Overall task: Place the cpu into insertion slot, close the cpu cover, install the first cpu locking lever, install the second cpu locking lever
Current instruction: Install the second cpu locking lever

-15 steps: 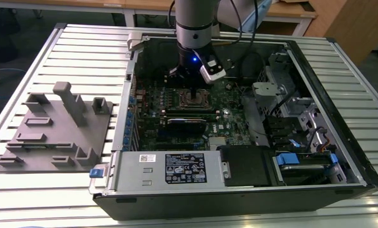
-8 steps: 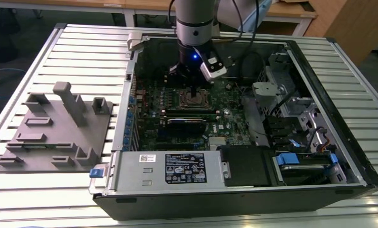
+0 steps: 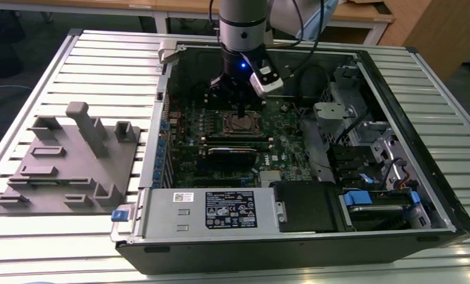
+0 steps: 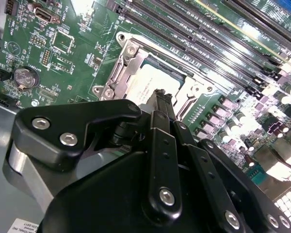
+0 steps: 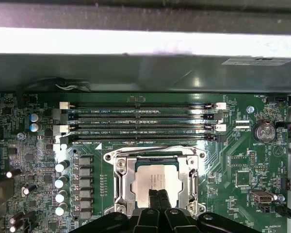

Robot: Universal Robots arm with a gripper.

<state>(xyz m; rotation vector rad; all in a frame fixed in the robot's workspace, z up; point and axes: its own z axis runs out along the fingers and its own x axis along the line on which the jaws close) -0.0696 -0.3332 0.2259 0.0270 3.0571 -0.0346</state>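
The arm [image 3: 243, 23] comes straight down into the open computer case [image 3: 424, 195], which lies on a ribbed metal worktop [image 3: 29, 242]. Its jaws [image 5: 158, 198] point down at the socket, their tips just above the cpu [image 5: 153, 177]; in both wrist views the two black fingers [image 4: 163, 104] press together with nothing between them.

The cpu is a flat square chip with a dull silvery top, lying level in the insertion slot [image 5: 131, 187] on the green motherboard [image 5: 233, 160], toward the far side of the case in the exterior view. The cpu cover [image 5: 191, 180], a thin bright metal frame with a large cut-out centre, lies flat around the chip, its edges overlapping the chip's sides. Screw heads sit at the frame's corners. A thin wire lever [image 5: 155, 147] runs along the far edge of the socket.

Long black memory slots [image 5: 140, 121] run in parallel beyond the socket. To the exterior view's left of the case a grey moulded fixture [image 3: 69, 160] with upright posts rests on the worktop.
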